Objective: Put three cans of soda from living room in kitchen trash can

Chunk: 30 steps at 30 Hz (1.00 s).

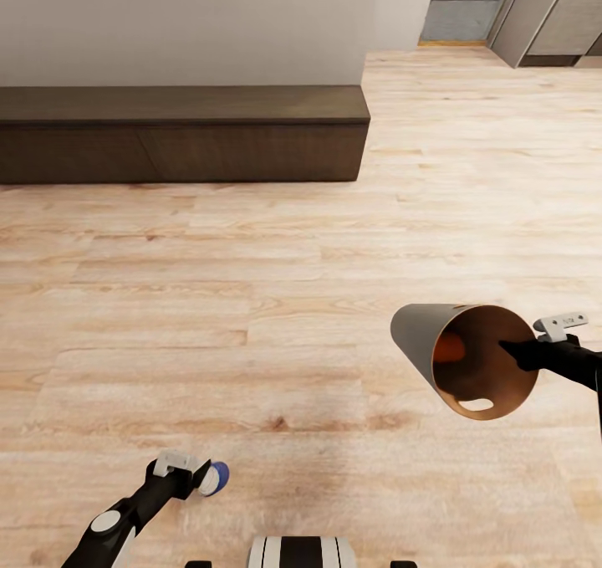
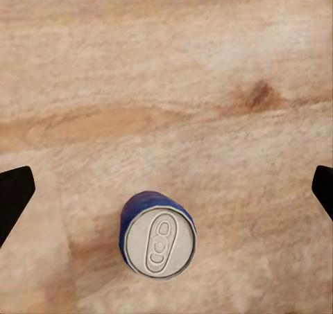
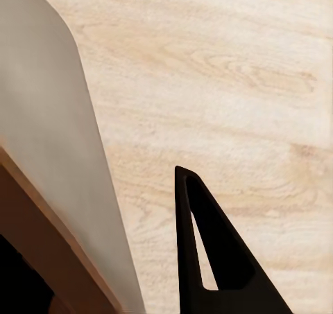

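Blue soda can (image 2: 158, 235) below wide left claw (image 2: 166, 189), right claw (image 1: 520, 352) gripping tilted bin (image 1: 418, 334)

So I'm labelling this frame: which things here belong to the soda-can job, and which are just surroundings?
Job:
- blue soda can, upright on the floor between the left gripper fingers
- trash can, tipped sideways, rim held by the right gripper
- orange can inside it

Surroundings:
- dark bench
- wood floor

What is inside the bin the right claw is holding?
Inside the bin an orange can shows against the brown wall. The deeper, narrow end is hidden, so other cans cannot be ruled out.
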Available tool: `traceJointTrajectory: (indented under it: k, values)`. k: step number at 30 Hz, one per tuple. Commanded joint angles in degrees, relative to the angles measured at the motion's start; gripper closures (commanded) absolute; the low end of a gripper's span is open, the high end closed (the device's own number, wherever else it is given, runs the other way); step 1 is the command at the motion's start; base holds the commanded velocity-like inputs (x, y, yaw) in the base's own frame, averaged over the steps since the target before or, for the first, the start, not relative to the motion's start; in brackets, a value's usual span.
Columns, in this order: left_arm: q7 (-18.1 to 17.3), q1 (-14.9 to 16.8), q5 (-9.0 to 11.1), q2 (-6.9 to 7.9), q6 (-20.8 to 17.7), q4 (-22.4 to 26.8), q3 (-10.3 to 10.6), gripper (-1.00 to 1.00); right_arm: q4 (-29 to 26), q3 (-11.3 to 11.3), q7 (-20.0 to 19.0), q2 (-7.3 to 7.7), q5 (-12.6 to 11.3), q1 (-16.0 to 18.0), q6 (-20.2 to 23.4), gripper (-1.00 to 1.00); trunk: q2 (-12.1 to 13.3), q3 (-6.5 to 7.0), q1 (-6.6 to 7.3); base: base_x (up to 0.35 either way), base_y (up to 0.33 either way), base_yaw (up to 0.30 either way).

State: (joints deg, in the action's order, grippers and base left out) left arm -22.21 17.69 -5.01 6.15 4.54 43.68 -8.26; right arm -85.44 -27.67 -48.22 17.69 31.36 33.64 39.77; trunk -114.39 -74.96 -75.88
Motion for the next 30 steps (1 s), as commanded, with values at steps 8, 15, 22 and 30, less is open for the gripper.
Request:
traceJointTrajectory:
  k: [8, 15, 22, 30]
  values:
    - [0.27, 0.16, -0.3, 0.08, -2.02, 0.06, 0.1, -1.0, 0.13, -0.06, -0.42, 0.09, -0.6, 0.02, 0.2, 1.0, 0.0, 0.0, 0.0, 0.014, 0.006, 0.0]
    - [0.11, 0.68, -0.47, 0.41, -13.14, 0.55, 0.24, -1.0, 0.25, -0.1, -0.47, 0.15, -0.68, 0.02, 0.2, 1.0, 0.0, 0.0, 0.0, 0.001, 0.0, 0.0]
    - [0.28, 0.86, -0.45, 0.95, -17.89, 0.86, 0.26, -1.0, 0.31, -0.11, -0.47, 0.12, -0.68, 0.02, 0.22, 1.0, 0.0, 0.0, 0.0, 0.0, 0.0, 0.0]
    - [0.22, 8.97, -0.44, 1.83, -26.07, 1.17, 0.26, -1.0, 0.29, -0.11, -0.53, 0.44, -0.62, 0.02, 0.22, 1.0, 0.0, 0.0, 0.0, 0.0, 0.0, 0.0]
